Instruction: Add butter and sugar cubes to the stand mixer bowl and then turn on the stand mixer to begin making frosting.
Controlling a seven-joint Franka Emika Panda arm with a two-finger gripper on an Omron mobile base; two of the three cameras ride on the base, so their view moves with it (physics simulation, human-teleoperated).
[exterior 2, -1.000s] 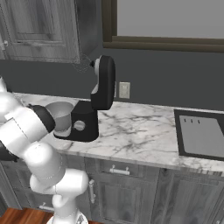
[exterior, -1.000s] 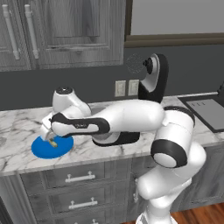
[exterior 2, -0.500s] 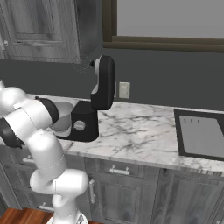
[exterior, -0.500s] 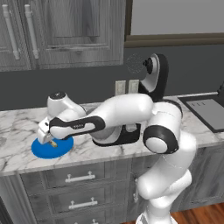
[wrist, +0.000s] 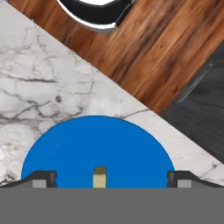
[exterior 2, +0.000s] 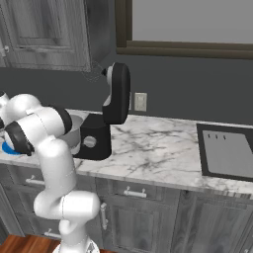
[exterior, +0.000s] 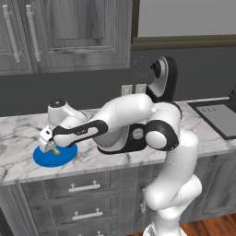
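You see the butter [wrist: 100,176], a small pale-yellow stick, lying on the blue plate [wrist: 96,144] near the counter's front edge. The black stand mixer [exterior 2: 112,116] stands further along the counter with its head tilted up. Its grey metal bowl [exterior 2: 74,129] sits on the mixer's base.

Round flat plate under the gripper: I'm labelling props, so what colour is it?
Solid bright blue, the round flat plate shows best in the hand view, on the white marbled counter.

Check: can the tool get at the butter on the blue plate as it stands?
Probably yes. The tool hangs open right over the blue plate, with the butter between its tips and nothing in between.
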